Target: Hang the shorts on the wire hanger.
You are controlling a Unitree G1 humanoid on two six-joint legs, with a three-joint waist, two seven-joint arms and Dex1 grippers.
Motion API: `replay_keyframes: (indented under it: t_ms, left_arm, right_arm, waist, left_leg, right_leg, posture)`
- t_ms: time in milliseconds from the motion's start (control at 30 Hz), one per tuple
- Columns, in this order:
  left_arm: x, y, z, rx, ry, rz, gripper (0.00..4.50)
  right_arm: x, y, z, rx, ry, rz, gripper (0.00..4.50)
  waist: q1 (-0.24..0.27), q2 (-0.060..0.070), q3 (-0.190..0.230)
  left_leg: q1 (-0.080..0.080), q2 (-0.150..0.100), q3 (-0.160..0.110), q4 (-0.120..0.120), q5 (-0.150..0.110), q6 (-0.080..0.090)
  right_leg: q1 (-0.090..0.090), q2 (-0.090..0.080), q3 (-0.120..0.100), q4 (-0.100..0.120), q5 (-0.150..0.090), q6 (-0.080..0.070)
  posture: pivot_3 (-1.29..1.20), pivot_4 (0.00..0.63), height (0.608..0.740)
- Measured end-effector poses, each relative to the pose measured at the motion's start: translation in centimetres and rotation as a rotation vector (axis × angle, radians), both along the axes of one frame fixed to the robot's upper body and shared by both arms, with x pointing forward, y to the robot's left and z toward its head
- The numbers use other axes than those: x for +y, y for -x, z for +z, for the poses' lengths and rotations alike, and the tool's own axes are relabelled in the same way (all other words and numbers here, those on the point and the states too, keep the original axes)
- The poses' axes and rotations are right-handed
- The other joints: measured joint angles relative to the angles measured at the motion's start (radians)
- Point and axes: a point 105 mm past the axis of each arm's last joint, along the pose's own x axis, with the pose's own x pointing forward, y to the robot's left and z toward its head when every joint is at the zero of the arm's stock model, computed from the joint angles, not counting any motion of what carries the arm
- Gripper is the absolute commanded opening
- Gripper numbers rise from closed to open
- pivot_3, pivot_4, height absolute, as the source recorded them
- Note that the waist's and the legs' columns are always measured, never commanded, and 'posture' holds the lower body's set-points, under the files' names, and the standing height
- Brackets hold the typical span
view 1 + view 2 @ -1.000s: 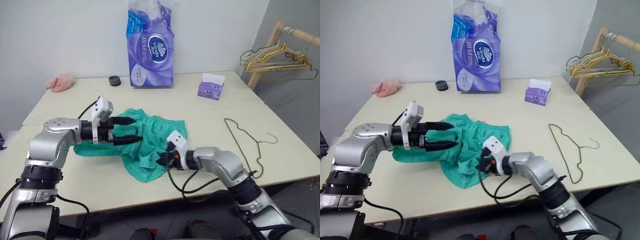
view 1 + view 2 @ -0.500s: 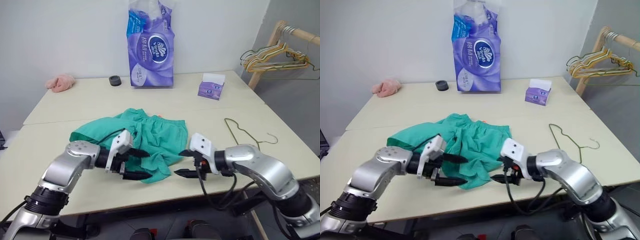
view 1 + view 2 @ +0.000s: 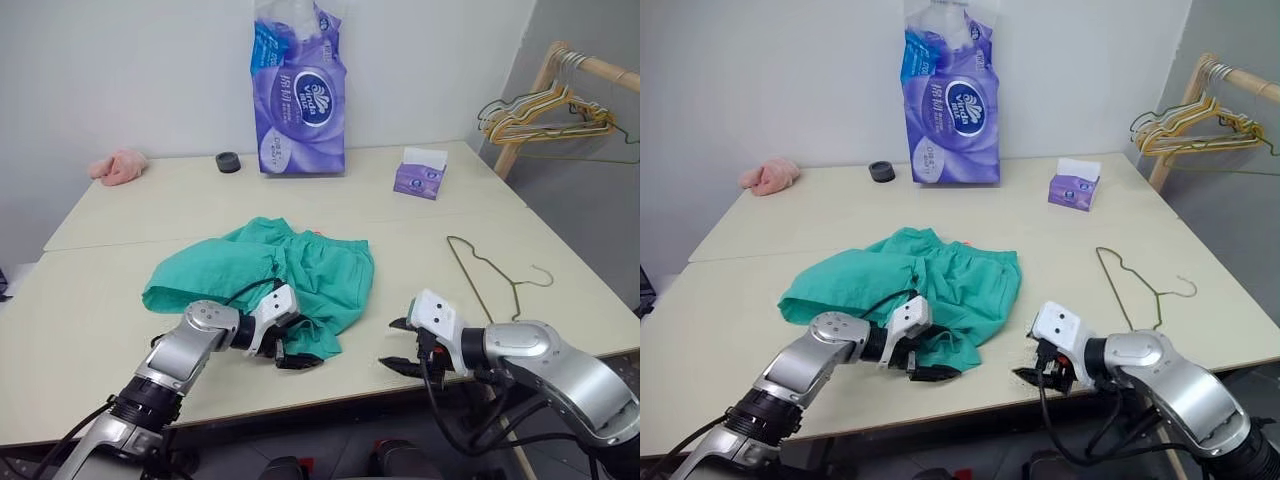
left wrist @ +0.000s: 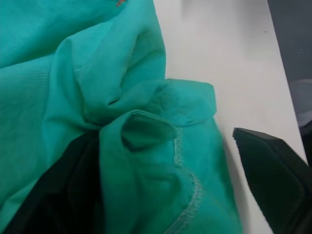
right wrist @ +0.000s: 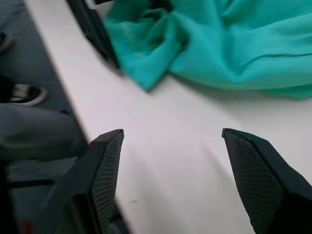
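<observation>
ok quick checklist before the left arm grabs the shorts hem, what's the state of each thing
1. Left gripper at the near hem of the shorts: ok.
2. Left jaws straddle a fold, one finger under cloth, not yet closed: ok.
3. Right gripper open over bare table, holding nothing: ok.
4. Wire hanger lies flat, untouched, beside the shorts: ok.
5. Waistband found for hanging: cannot tell, cloth is bunched.

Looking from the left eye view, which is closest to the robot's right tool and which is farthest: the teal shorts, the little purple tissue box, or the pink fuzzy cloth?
From the right tool, at the table's near edge:
1. The teal-green fabric shorts, just to its left.
2. The small purple tissue box, farther back on the right side of the table.
3. The pink fuzzy cloth, at the far left corner.
</observation>
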Motion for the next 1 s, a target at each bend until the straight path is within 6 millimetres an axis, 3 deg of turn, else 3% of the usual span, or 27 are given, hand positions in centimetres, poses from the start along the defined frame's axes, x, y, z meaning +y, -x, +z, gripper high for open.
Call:
replay_keyframes:
  t_ms: [233, 367, 567, 767, 1000]
  left_arm:
    - [0.7, 0.1, 0.4, 0.019, 0.02, 0.008, 1.25]
    - [1.7, -0.3, 1.5, 0.029, 0.056, 0.056, 0.07]
    - [4.0, -1.8, 4.5, 0.0, 0.12, 0.169, 0.01]
    - [6.2, -3.1, 8.1, -0.042, 0.211, 0.265, 0.01]
    - [7.8, -2.9, 9.3, -0.043, 0.231, 0.314, 0.01]
  right_arm:
    - [-1.2, -2.5, 0.0, -0.201, 0.055, -0.027, 3.48]
    - [-1.8, -3.5, -1.5, -0.304, 0.138, 0.011, 3.48]
    - [-1.9, -5.7, -2.7, -0.482, 0.251, 0.113, 3.48]
    - [0.7, -9.0, -2.5, -0.672, 0.277, 0.187, 3.48]
    - [5.0, -11.1, -2.8, -0.769, 0.273, 0.289, 3.48]
  waist:
    - [0.0, 0.0, 0.001]
    - [0.001, 0.0, 0.001]
    - [0.0, -0.001, 0.002]
    - [-0.002, -0.002, 0.002]
    - [-0.002, -0.002, 0.002]
  left_leg:
    - [0.0, 0.0, 0.002, 0.0, 0.0, 0.0]
    - [0.0, 0.0, 0.003, 0.0, 0.0, 0.0]
    - [0.0, 0.0, 0.004, 0.0, 0.0, 0.0]
    - [0.0, 0.001, 0.003, 0.0, 0.0, 0.0]
    - [0.0, 0.001, 0.001, 0.0, 0.0, 0.0]
  right_leg:
    - [0.0, 0.0, 0.0, 0.0, 0.0, 0.0]
    - [0.0, 0.0, 0.001, 0.0, 0.0, 0.0]
    - [-0.001, 0.0, 0.001, 0.001, 0.0, 0.0]
    - [-0.002, 0.001, 0.002, 0.002, 0.001, -0.002]
    - [-0.002, 0.001, 0.003, 0.004, 0.003, -0.006]
  posture:
    - [-0.06, 0.019, 0.74]
    - [-0.06, 0.017, 0.74]
    - [-0.05, 0.013, 0.74]
    - [-0.03, 0.007, 0.74]
    - [0.01, 0.0, 0.74]
